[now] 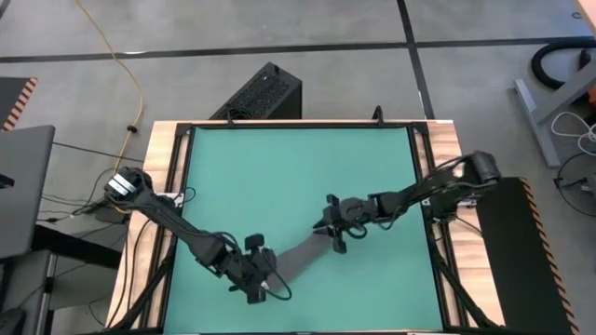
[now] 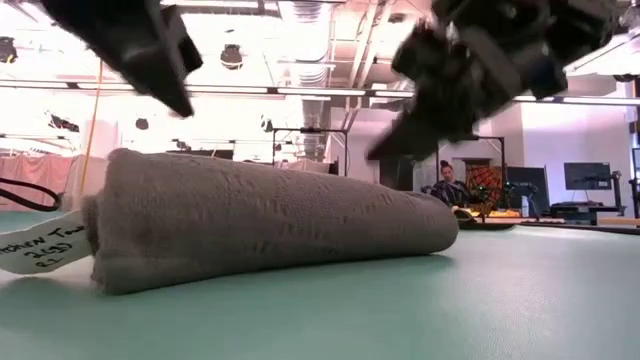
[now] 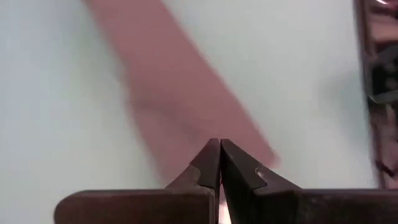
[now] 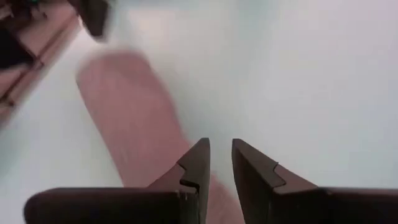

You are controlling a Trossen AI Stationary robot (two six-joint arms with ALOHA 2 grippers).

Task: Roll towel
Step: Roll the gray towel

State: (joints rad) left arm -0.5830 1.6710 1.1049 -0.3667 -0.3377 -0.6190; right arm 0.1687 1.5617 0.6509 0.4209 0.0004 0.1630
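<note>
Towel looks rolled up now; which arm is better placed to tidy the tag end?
Left, probably. The left gripper, fingers shut, hangs over the rolled towel's near end, where the white tag sticks out. The right gripper, slightly open, is over the opposite end.

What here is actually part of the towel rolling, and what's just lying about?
Part of the job:
towel, already rolled
green mat beneath it
left gripper, shut
right gripper, slightly open

Just around:
black box behind the table
yellow cable on the floor
</note>
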